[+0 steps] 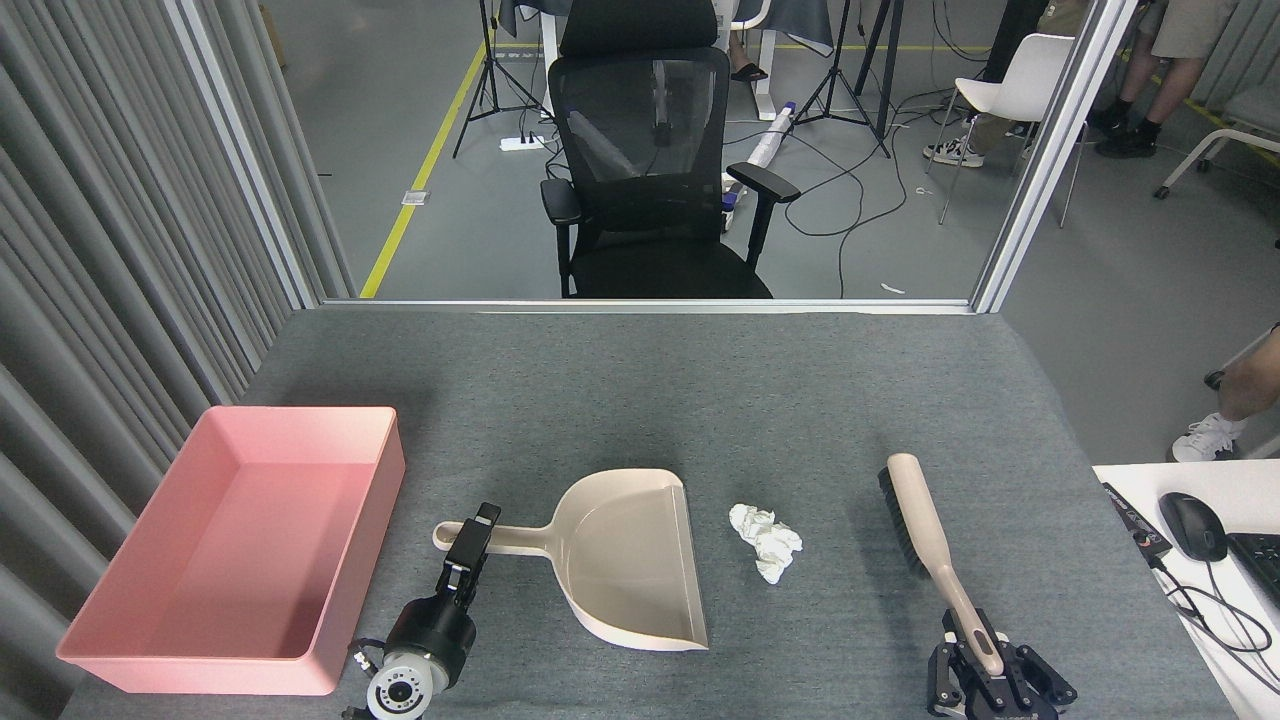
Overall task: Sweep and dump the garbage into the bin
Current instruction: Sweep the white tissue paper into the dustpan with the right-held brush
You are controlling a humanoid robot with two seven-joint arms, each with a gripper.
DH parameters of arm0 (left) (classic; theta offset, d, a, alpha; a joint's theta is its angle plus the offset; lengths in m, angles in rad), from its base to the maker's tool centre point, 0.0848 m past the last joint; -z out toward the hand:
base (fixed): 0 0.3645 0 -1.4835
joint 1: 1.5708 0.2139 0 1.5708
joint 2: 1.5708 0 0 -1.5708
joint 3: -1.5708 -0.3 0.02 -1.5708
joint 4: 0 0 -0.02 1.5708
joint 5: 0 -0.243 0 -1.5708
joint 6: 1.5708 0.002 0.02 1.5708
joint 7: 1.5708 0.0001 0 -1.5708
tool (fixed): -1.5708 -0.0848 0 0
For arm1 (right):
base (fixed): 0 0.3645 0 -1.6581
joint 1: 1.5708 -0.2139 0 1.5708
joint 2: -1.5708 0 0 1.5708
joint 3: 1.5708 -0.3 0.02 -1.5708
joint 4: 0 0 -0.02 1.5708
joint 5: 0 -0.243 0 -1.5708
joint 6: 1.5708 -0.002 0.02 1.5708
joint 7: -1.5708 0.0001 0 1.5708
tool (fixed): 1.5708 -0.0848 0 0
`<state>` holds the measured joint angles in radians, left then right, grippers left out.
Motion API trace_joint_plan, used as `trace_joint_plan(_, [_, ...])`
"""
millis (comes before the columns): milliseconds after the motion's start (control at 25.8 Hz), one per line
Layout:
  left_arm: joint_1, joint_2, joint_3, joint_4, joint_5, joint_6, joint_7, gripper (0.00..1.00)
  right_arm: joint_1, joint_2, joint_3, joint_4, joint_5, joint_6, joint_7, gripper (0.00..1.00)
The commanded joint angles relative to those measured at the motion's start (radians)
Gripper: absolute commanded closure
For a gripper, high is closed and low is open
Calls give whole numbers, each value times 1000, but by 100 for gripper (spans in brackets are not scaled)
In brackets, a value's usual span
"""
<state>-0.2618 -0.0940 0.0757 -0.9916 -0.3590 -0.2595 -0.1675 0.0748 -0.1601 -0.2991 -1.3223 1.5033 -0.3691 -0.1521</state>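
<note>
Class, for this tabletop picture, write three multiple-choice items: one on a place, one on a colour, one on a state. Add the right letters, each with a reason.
1. Where does the tissue wad lie?
A. inside the bin
B. on the table between the dustpan and the brush
C. in the dustpan

2. What colour is the bin?
A. pink
B. blue
C. black

3. What is the state of the dustpan?
A. full of paper
B. tipped over the bin
C. empty, lying flat on the table

Answers:
1 B, the wad sits on the grey table, right of the dustpan's open edge and left of the brush.
2 A, its walls and floor are plainly pink.
3 C, its scoop shows only bare beige, and its handle lies at the left pincer.
</note>
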Motion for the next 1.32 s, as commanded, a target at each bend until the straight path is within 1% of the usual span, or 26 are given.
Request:
trace_joint_plan(0, [0, -3, 4, 1, 0, -6, -3, 22, 0, -1, 0, 0, 0, -1, 0, 100])
trace_joint_plan(116, [0, -3, 6, 14, 2, -6, -3, 23, -1, 1, 0, 0, 0, -1, 0, 100])
trace_joint_plan(232, [0, -9, 21, 25, 3, -11, -3, 33, -3, 1, 0, 0, 0, -1, 0, 100])
trace_joint_plan(349, [-2, -9, 29, 27, 0, -37, -3, 42, -3, 1, 0, 0, 0, -1, 0, 100])
trace_joint_plan(426, [-8, -10, 32, 37, 2, -46, -3, 43, -3, 1, 0, 0, -2, 1, 0, 100])
trace_joint_plan(542, [-10, -12, 35, 48, 2, -52, -4, 49, -3, 1, 0, 0, 0, -1, 0, 100])
trace_joint_plan(658, [-13, -12, 39, 48, 0, -64, -9, 59, -3, 1, 0, 0, 0, 1, 0, 100])
trace_joint_plan(736, [-13, -13, 41, 48, -2, -66, -32, 64, -4, 1, 0, 0, 0, -1, 0, 100])
trace_joint_plan(891, [-13, -16, 73, 48, -2, -75, -52, 79, -4, 1, 0, 0, -2, 1, 0, 100])
trace_joint_plan(930, [-13, -15, 78, 48, -2, -80, -56, 80, -4, 1, 0, 0, -2, 1, 0, 100])
trace_joint_plan(968, [-13, -15, 82, 48, -3, -86, -66, 84, -4, 1, 0, 0, -2, 1, 0, 100])
trace_joint_plan(1123, [-13, -18, 88, 47, -3, -113, -84, 90, -3, 1, 0, 0, -2, 1, 0, 100])
trace_joint_plan(1278, [-13, -20, 90, 48, -3, -129, -93, 94, -3, 11, 3, 0, 0, 1, 0, 100])
